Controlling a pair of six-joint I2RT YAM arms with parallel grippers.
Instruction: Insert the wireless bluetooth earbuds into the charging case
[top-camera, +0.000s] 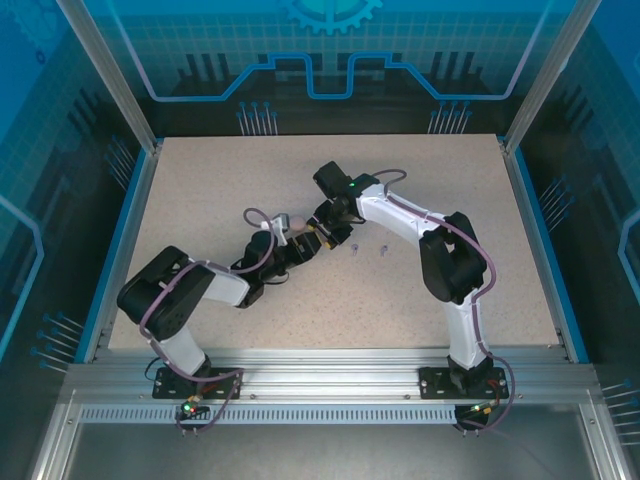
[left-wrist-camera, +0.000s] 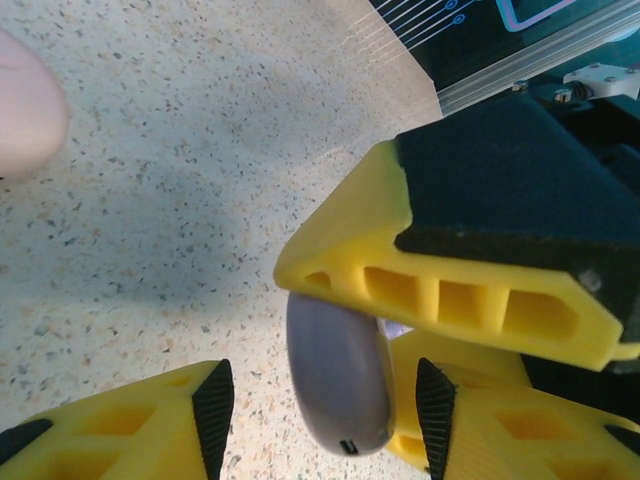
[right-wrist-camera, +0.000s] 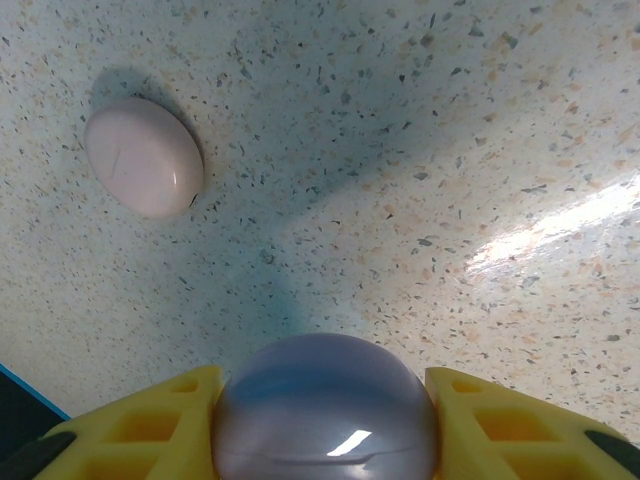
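Right hand (top-camera: 318, 238) and left hand (top-camera: 298, 248) meet tip to tip mid-surface (top-camera: 200, 200) in the top view. What sits between them is too small to read there. Two earbuds (top-camera: 353, 248) lie loose on the surface just right of the hands: tiny, stemmed, purplish-grey, apart from each other, in no case. A pink case (top-camera: 296, 222) sits just far of the hands.

Left wrist view: the left hand's black pads (left-wrist-camera: 213, 415) stand either side of a purple-grey charging case (left-wrist-camera: 335, 375). The case is seen edge-on, a smooth rounded pebble with a small dark mark at its near rim. Bare surface shows between one pad and the case, so the left hand reads released, bracketing and not pinching. One yellow ribbed finger (left-wrist-camera: 440, 290) of the right hand lies across the case's top.

Right wrist view: the right hand is clenched on the charging case, its glossy dome wedged between both yellow fingers, with no lifted lid seen. The pink case lies far-left, flat on the speckled surface, a satin oval with a faint seam, untouched.

Step, my read: getting the case open, not yet inserting. The right hand steadies and the left is set for the lid. The next move calls for a light pinch on the lid half only, since the slick curved shell could squirt out. After that come the fiddly little earbuds.
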